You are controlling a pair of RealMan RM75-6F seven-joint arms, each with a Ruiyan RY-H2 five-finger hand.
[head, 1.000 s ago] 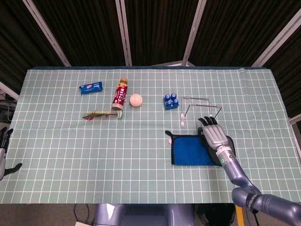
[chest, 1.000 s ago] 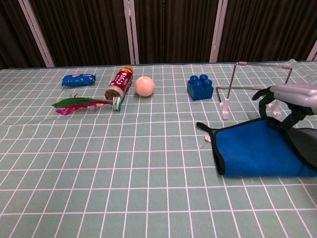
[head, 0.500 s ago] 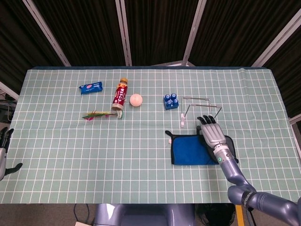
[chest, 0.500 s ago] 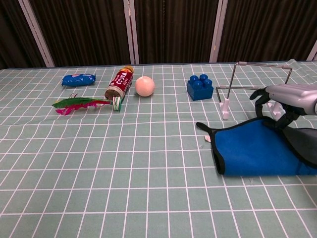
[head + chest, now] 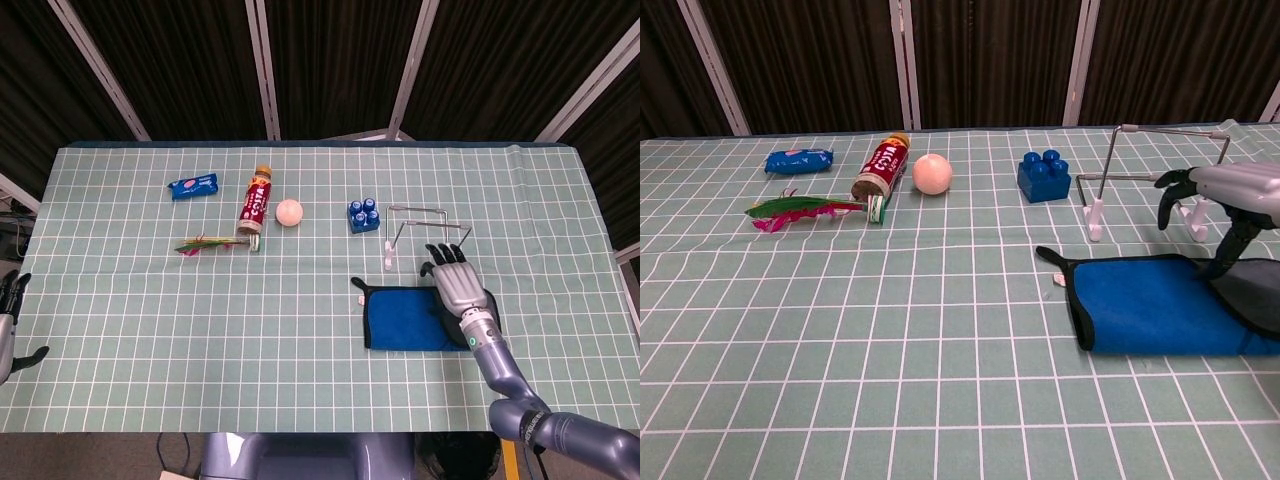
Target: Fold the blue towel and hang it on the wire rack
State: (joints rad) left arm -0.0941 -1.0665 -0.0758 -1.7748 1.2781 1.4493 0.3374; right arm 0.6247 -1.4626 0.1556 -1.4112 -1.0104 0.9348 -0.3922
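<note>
Dark slatted panels close off the far side of the room, and in front of them a table [image 5: 120, 300] covered in a green cloth with a white grid carries everything. My right hand [image 5: 455, 280] hovers palm down over the right end of the blue towel [image 5: 400, 318], fingers [image 5: 1170, 182] spread and curved, tips pointing away from me. In the chest view my thumb reaches down to the towel's far right edge; whether it presses the cloth or only touches it I cannot tell. I am holding nothing.

The towel lies flat on the cloth, a blue rectangle with a dark border and a small loop at its far left corner (a grey inner face shows at its right end, under my wrist). Just beyond it stands the wire rack [image 5: 1160, 160], upright on its white feet, bare; my fingertips are near its right foot.

My left hand [image 5: 10, 300] sits at the table's left edge, well apart from all this, fingers apart and holding nothing.

Further back: a blue brick [image 5: 363, 214] beside the rack, a pale ball [image 5: 289, 211], a red bottle [image 5: 256, 198] on its side, a feathered thing [image 5: 800, 209] and a blue packet [image 5: 193, 186].
</note>
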